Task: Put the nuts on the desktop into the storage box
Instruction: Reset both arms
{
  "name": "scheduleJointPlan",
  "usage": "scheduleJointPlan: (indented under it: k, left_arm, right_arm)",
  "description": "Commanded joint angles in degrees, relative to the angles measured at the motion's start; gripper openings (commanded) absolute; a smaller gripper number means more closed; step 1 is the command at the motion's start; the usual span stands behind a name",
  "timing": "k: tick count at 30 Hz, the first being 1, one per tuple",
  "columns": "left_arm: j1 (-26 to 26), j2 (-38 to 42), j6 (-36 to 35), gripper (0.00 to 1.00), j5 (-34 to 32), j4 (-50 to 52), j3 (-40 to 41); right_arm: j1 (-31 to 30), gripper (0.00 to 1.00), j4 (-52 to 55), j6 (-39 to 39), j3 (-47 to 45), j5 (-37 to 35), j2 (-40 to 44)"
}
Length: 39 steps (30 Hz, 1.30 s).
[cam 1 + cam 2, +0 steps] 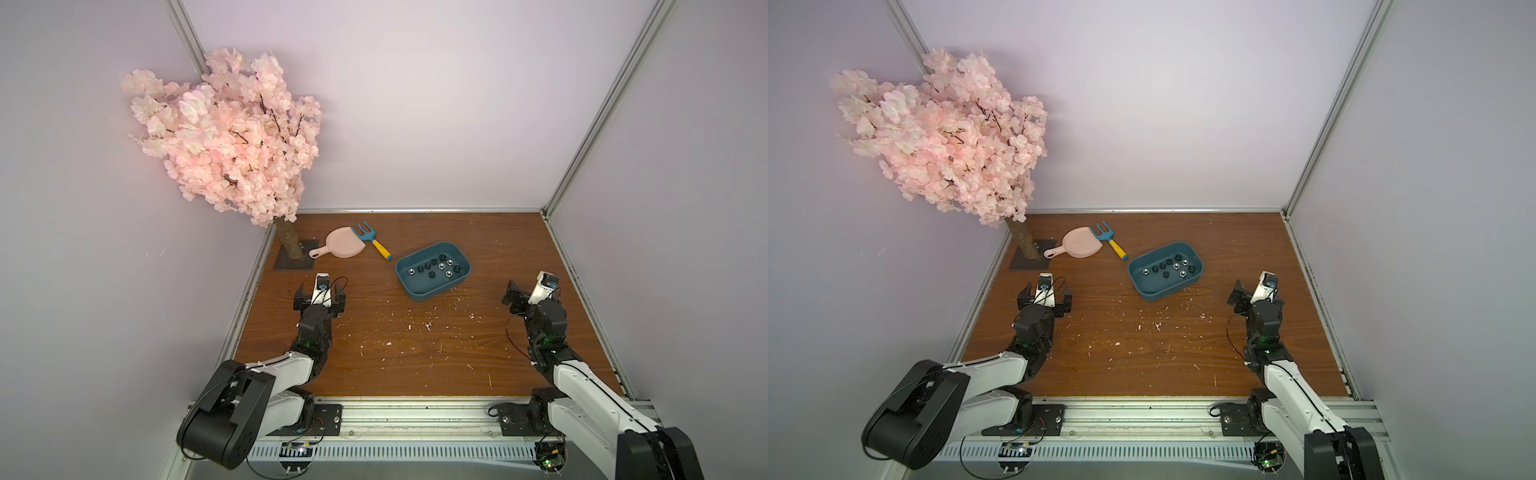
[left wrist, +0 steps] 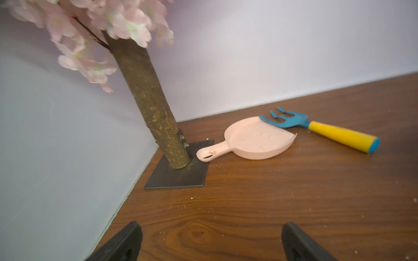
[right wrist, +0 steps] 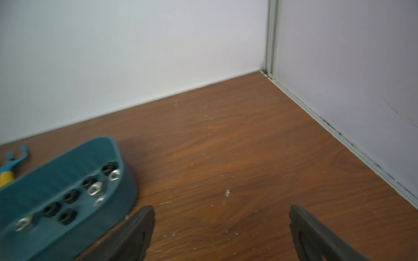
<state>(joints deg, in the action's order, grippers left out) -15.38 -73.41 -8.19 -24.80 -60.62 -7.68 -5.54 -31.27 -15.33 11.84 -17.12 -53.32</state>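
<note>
- The nuts [image 1: 441, 262], black and silver, lie scattered on the floor of the storage box [image 1: 424, 293], which sits toward the back of the desktop [image 1: 415, 353].
- The right gripper [image 3: 221, 214] has its fingers spread wide and holds nothing; the box is near its left side, apart from the fingers.
- The left gripper [image 2: 212, 235] is likewise wide open and empty, well apart from the box, facing a pink dustpan [image 2: 255, 144] and a small rake [image 2: 316, 128].

In both top views the brown wood-grain desktop [image 1: 415, 357] lies open in front of the shallow dark teal-blue plastic storage box [image 1: 428, 291] and to its right. To its left stand the blue-and-yellow plastic hand rake [image 1: 372, 242], the pink round plastic dustpan [image 1: 343, 246] and the pink artificial blossom tree [image 1: 228, 137].
</note>
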Motion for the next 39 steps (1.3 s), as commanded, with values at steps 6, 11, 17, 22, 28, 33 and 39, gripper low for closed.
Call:
scheduleJointPlan:
  k: [6,11,17,22,28,33,39]
  left_arm:
    - [6.55,-9.38,3.00,0.99,11.51,-12.13,-2.68]
    - [9.71,-13.54,6.09,1.00,13.59,-24.07,1.84]
    - [10.76,-15.03,6.05,1.00,16.74,-19.62,-1.26]
    - [10.98,-15.83,6.92,0.99,15.00,-20.44,-1.46]
    - [10.98,-15.90,8.67,1.00,10.34,-19.15,-2.36]
    - [10.98,-15.90,8.63,0.99,10.43,-19.11,-2.34]
    - [10.98,-15.90,8.67,1.00,10.29,-19.10,-2.40]
  right_arm:
    - [2.01,0.99,-37.57,10.64,-7.41,3.19,-14.87]
    - [2.39,0.99,-44.34,14.91,-4.74,7.94,-24.52]
    - [3.05,0.99,-42.72,17.55,-0.72,15.54,-32.52]
    - [2.90,0.99,-43.27,18.18,-0.09,16.15,-33.64]
    - [2.95,0.99,-42.82,16.17,1.12,13.21,-34.88]
    - [2.90,0.99,-44.06,16.30,0.69,13.26,-35.07]
    - [2.90,0.99,-44.15,16.30,0.62,13.28,-35.10]
